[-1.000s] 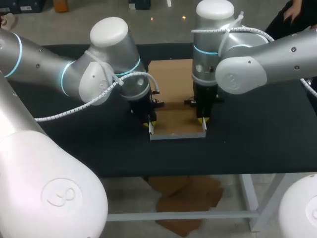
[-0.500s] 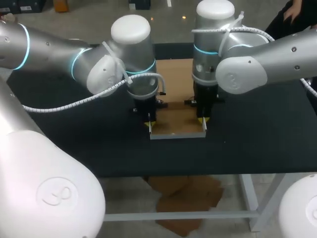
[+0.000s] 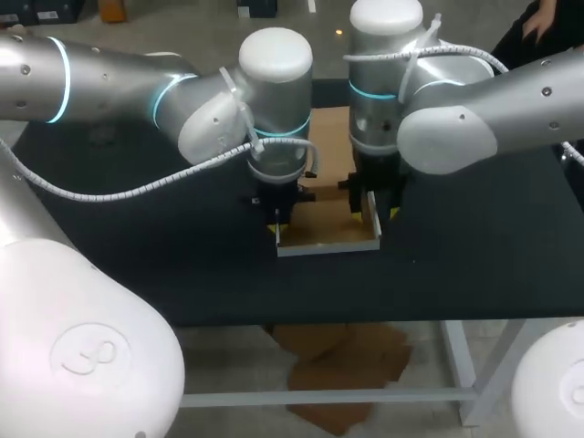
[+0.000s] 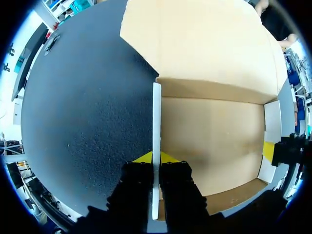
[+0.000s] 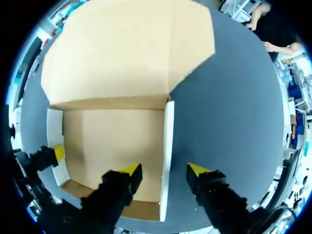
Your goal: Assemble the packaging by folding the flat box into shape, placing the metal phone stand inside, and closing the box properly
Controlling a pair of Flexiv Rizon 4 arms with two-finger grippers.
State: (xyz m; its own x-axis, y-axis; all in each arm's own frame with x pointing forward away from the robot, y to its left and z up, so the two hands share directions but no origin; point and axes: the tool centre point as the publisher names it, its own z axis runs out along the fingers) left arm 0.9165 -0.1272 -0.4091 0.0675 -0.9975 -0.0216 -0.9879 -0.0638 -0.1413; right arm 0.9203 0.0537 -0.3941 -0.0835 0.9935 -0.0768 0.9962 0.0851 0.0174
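Evidently the left jaws clamp one box wall to hold it upright, while the right jaws, apart, straddle the opposite wall.

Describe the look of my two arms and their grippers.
Both the left arm and the right arm are silver-grey rounded tubes with white domed joint caps, glowing cyan rings and white spiral-wrapped cables. The left gripper and the right gripper have black fingers with bright yellow tips.
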